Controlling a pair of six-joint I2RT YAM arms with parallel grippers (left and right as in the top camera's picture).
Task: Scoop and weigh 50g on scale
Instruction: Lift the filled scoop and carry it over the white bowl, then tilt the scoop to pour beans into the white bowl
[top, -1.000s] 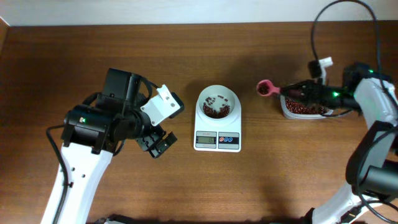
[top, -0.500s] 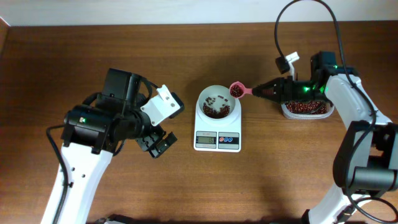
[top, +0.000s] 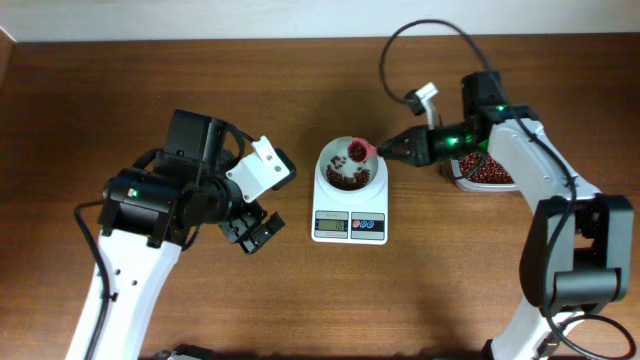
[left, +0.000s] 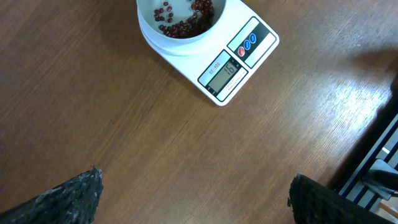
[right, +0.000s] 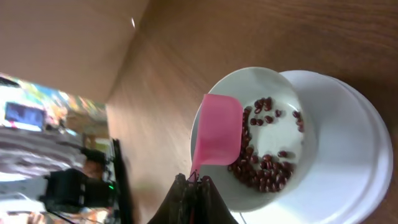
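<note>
Brown wood-grain table fills the whole scene. At its middle the right pincer is clenched on the thin handle of a pink scoop, jaws pressed together around it (in the wrist view the handle vanishes between the dark fingertips). The scoop's head hangs over the far right rim of a round white bowl, its plain pink side turned to the wrist camera. Dark red-brown beans lie in a loose layer in the bowl, with a few scattered apart. The bowl sits on a small white scale, whose grey display and blue and red buttons face the near edge. Right of the scale, partly hidden by the right arm, stands a clear tub holding more beans. Well apart on the left, the left pincer hangs released over bare wood, its jaws spread wide and empty.
</note>
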